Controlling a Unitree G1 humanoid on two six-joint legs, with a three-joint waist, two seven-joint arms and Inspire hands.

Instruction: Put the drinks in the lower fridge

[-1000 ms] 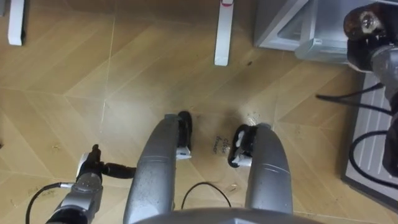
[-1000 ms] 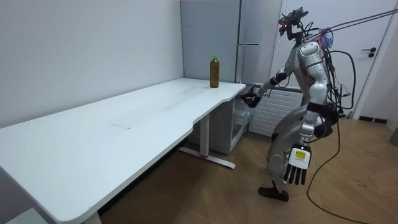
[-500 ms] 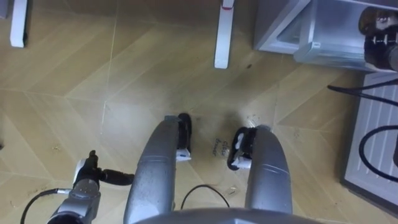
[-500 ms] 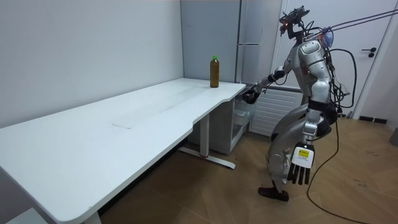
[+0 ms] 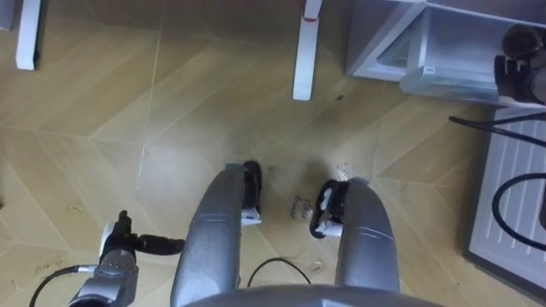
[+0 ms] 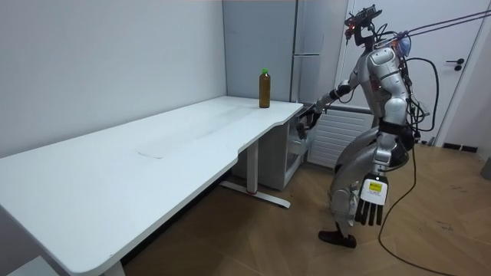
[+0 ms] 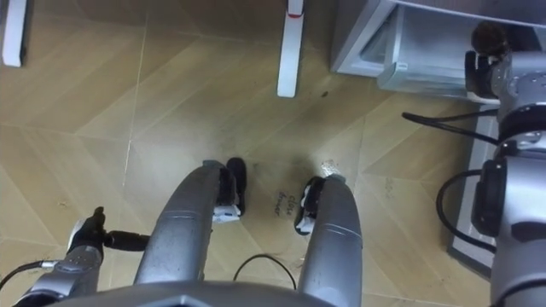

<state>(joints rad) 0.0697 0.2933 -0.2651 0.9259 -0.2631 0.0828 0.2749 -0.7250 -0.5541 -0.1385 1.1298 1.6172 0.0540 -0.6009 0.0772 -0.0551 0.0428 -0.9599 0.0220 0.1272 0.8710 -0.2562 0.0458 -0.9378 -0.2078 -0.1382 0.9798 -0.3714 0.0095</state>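
A brown drink bottle with a green cap point(image 6: 265, 87) stands upright on the far end of the white table point(image 6: 153, 161). I stand just past that table end, knees bent, facing the open lower fridge point(image 5: 444, 43). My right hand point(image 6: 304, 121) is stretched out to the fridge opening, and its fingers look uncurled and point down. In the right eye view a brown rounded thing point(image 7: 489, 36) shows just beyond my right wrist at the fridge. I cannot tell whether the hand touches it. My left hand point(image 6: 370, 204) hangs by my thigh with straight fingers and holds nothing.
The white table leg point(image 5: 304, 47) stands on the wood floor just left of the fridge. A ribbed grey panel point(image 5: 512, 196) lies on my right. A tall grey fridge body point(image 6: 307, 38) rises behind the table end, and a door point(image 6: 468, 84) is at the room view's right.
My right hand has gone from a curled fist with something dark in it to uncurled fingers at the fridge opening. The eye views have shifted a little. The left hand still hangs.
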